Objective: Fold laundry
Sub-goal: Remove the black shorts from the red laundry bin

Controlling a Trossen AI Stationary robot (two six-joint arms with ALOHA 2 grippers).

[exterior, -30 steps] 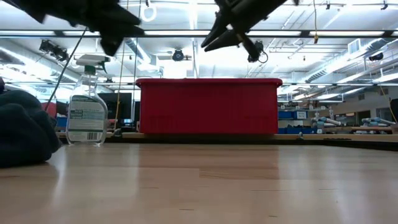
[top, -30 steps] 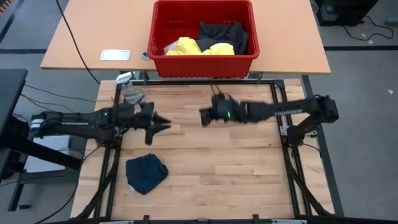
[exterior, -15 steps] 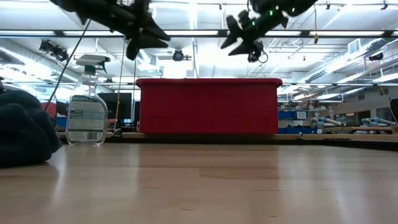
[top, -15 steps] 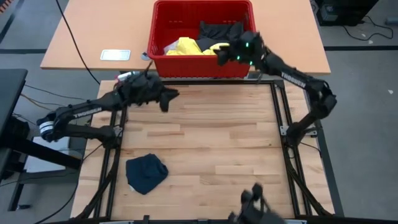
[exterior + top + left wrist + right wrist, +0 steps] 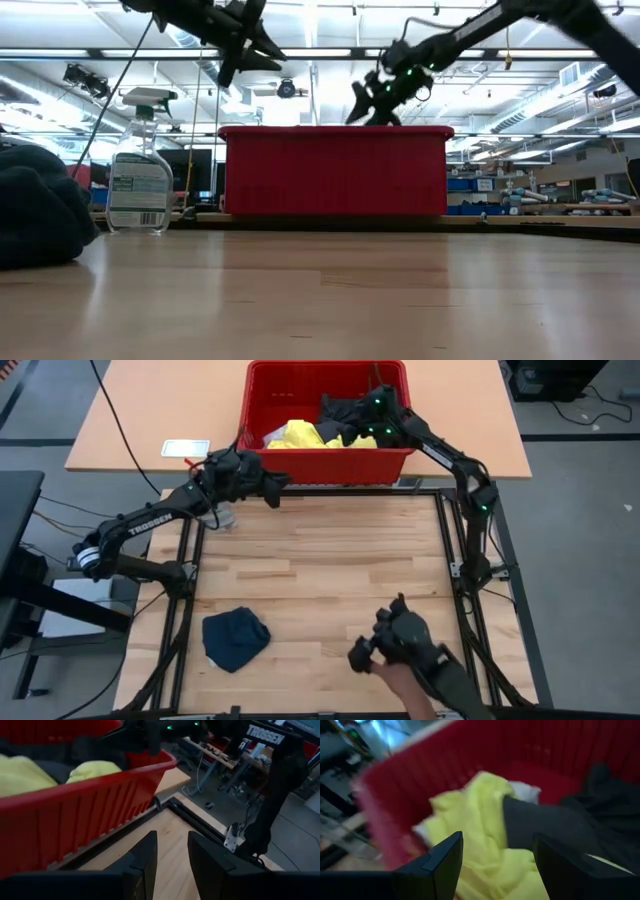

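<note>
The laundry lies in two places. A yellow shirt (image 5: 300,435) and a dark grey garment (image 5: 362,408) lie heaped in the red basket (image 5: 325,463) beyond the table's far edge. A small navy piece (image 5: 235,638) lies bunched on the table near the left front, and shows in the low view as the navy piece (image 5: 35,205). My right gripper (image 5: 495,847) hangs open over the basket, above the yellow shirt (image 5: 470,820) and dark garment (image 5: 545,825), touching neither. My left gripper (image 5: 172,855) hovers open and empty by the basket's near left wall (image 5: 75,815).
A clear spray bottle (image 5: 140,175) stands at the table's far left. A person's hand holding something dark (image 5: 400,645) reaches in over the near right edge. A white flat thing (image 5: 186,448) lies on the far table. Bare wood lies between.
My right gripper has swung from over the table's middle toward the far edge and dipped over the basket. My left gripper has moved from the left middle up toward the basket's near left corner. A person's hand has come in over the near right edge.
</note>
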